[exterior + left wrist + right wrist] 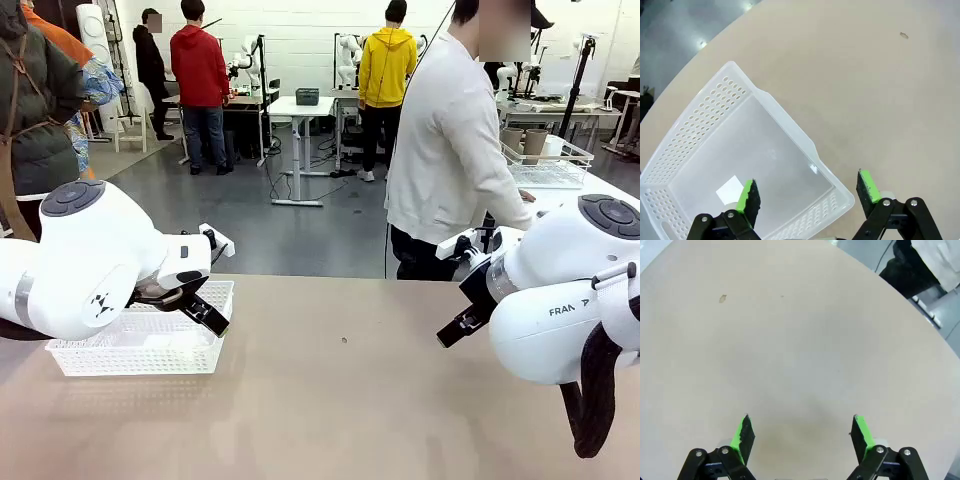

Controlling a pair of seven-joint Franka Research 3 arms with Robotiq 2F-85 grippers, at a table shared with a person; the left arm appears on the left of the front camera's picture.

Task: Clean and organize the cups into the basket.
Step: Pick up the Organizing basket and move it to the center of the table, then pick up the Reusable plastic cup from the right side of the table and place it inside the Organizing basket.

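Nothing is packed yet: the basket point(140, 345) sits empty at eight o'clock on the surface point(340, 400). Two tan cups point(525, 142) wait in a wire tray point(548, 168) at two o'clock beside the person point(450, 130). The left hand point(807, 187) and right hand point(803, 427) both gape, holding nothing.

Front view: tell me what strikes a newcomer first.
The left hand, open, hovers over a corner of the shallow white plastic lattice basket at the tan table's left. The right hand hangs open opposite. Beyond, a person in a white top stands by a white wire basket holding tan tumblers.
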